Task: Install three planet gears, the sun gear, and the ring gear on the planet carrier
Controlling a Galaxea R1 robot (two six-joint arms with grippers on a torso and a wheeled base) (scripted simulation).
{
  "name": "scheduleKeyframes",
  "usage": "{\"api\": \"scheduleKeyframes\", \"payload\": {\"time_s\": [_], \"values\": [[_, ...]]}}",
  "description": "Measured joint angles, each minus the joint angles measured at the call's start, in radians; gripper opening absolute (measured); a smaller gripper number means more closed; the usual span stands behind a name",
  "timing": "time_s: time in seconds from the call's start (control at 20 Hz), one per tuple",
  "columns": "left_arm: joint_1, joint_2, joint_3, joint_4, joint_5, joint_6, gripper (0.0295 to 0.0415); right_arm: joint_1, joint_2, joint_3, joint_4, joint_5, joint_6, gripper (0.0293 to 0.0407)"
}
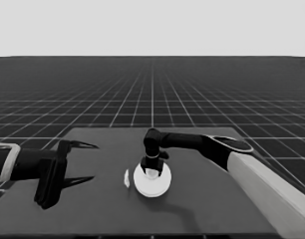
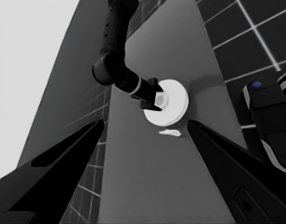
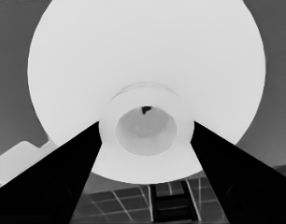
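Larger round part sits mid-desk, directly under the right pincer. No smaller round part or gears visible; judged to be hidden beneath it, i.e. stack likely assembled. Raised centre hub w/ bore lies between the right pincer's fingers; both fingers flank the hub's sides, apparently touching, so the pincer reads as clamped on the part at its hub. Thin white piece lies just beside the part's rim, on the side toward the left pincer, not touching as far as visible.

Left pincer is parked over the desk's left end, well apart from the work, fingers spread, nothing between them.

Risks (judgement):
- Lifting off w/o fully releasing could drag the part up, unseating gears below.
- Off-axis press could cock the part on the teeth.
- Sideways withdrawal could nudge the thin white piece.

Markings: no brands, labels or legible text anywhere.
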Motion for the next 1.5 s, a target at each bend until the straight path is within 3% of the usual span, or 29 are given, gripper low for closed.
{"api": "scheduleKeyframes", "payload": {"time_s": [1.5], "values": [[0.000,0.000,0.000,0.000,0.000,0.000,0.0385,-0.010,-0.002,-0.002,0.000,-0.001,0.262,0.0348]]}}
